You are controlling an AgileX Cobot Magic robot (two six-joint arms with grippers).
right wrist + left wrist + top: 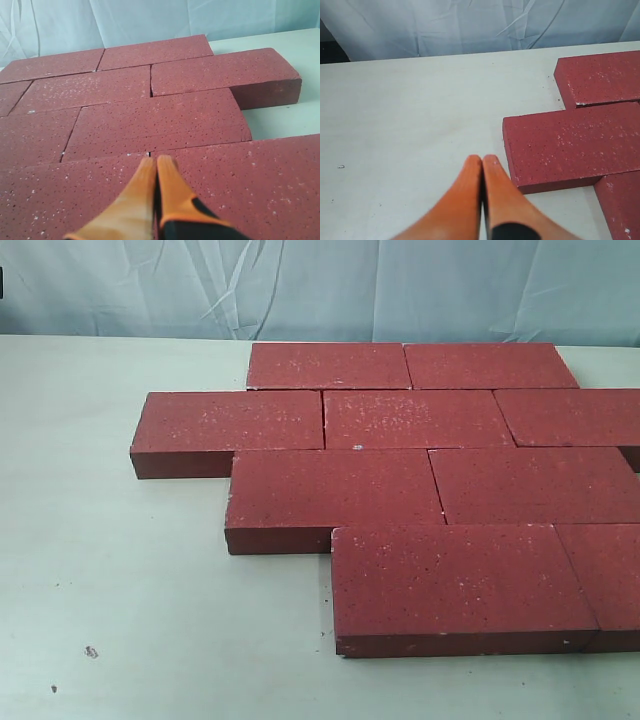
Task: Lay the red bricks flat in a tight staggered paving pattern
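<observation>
Red bricks [420,420]: nine dark-red rectangular paving slabs, rough and grainy, flecked white. All lie flat on the pale worktop [120,570] in four offset courses of two, three, two and two.

Landmark: projecting brick [235,425], the end slab of the three-brick course, jutting furthest onto bare worktop. The other red bricks spread away from it in one patch. A course touches each of its long sides, each set back from its free end. Joints read as tight, with hairline gaps at a few corners in the right wrist view.

Left pincer [482,159]: orange fingers pressed together, holding nothing. It is over bare worktop just beside the projecting brick's free end and apart from it. It is not in contact with the worktop.

Right pincer [156,160]: fingers likewise together, empty. It is well apart from the projecting brick, above the course two rows off from it, with the tips near a joint. It is not in contact with the worktop.

Step, as judged: laying looks complete, with only final tightening or checking in hand.

Next move, as judged: at most a gentle, low, square push on the projecting brick's free end, so the neighbours do not skew.
</observation>
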